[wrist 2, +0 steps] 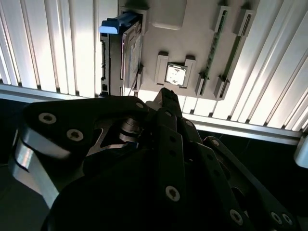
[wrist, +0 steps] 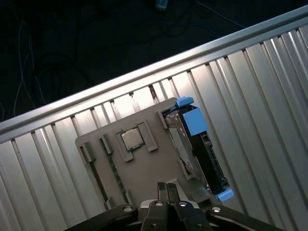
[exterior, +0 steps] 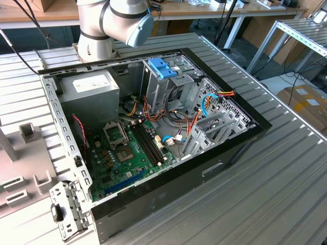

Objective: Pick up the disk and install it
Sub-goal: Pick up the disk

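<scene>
The disk (wrist: 193, 144) (wrist 2: 118, 62) stands on its edge in a slot of a grey holder plate (wrist: 144, 168) (wrist 2: 192, 43). It is silver and black with blue pieces at its ends. My gripper (wrist: 167, 186) (wrist 2: 166, 94) hangs above the holder plate, beside the disk and apart from it. Its fingers are shut together with nothing between them.
On the same plate lie a square processor chip (wrist: 131, 139) (wrist 2: 175, 74) and thin memory sticks (wrist: 113, 168) (wrist 2: 211, 48). In the exterior view an open computer case (exterior: 204, 168) lies on the ribbed table, with a grey power supply (exterior: 89, 87) and a blue bracket (exterior: 162, 67) on its drive cage.
</scene>
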`<state>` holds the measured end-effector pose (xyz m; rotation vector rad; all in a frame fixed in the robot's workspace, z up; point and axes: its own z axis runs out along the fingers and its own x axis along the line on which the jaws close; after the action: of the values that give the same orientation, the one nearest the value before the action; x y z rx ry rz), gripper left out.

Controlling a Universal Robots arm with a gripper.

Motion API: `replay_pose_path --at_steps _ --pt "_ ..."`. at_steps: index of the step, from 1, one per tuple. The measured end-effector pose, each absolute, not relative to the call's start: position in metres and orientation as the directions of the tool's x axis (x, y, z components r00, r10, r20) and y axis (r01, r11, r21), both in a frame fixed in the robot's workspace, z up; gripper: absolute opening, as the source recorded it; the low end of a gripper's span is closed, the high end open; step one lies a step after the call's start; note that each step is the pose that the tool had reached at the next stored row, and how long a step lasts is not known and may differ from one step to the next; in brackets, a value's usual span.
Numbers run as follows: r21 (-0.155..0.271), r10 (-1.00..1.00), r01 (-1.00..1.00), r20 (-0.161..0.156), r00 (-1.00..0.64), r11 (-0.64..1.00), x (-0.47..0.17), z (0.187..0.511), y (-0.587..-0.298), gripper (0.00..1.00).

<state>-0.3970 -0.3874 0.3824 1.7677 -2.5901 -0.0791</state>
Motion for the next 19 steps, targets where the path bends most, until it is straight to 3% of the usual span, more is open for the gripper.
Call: replay_pose_path --at_steps 19 --pt "0.044 -0.986 -0.985 -0.024 -0.165 0.164 -0.3970 0.3823 -0.3874 0.11"
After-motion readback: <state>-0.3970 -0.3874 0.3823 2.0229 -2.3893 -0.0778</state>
